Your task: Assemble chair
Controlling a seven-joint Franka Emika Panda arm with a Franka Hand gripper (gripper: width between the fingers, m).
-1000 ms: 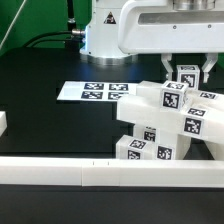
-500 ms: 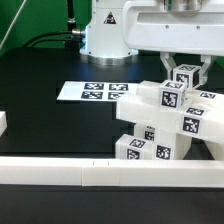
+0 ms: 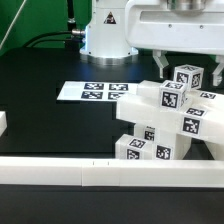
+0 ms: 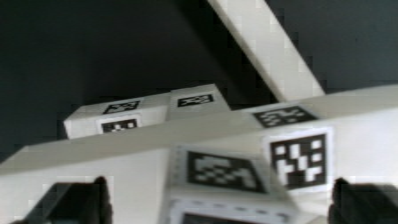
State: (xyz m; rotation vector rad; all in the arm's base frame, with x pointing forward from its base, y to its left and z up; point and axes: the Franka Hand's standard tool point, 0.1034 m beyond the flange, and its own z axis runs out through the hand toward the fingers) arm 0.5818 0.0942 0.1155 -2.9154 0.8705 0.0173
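Note:
The partly built chair [image 3: 160,122] stands at the exterior view's right, a stack of glossy white tagged pieces. A small tagged cube [image 3: 186,76] sits on top of it. My gripper [image 3: 188,68] hangs over that cube, open, with one finger on each side and a gap to both. In the wrist view the dark fingertips [image 4: 79,202] stand wide apart, and the cube [image 4: 240,168] lies between them, untouched. Further white tagged parts of the chair [image 4: 151,110] show beyond it.
The marker board [image 3: 94,91] lies flat on the black table behind the chair. A long plain white rail [image 3: 70,176] runs along the front edge. A small white block [image 3: 3,122] sits at the left edge. The robot's base [image 3: 105,35] stands at the back.
The jaws have opened: they were shut on the top cube and now stand wide of it. The cube stays on top of the chair, slightly shifted.

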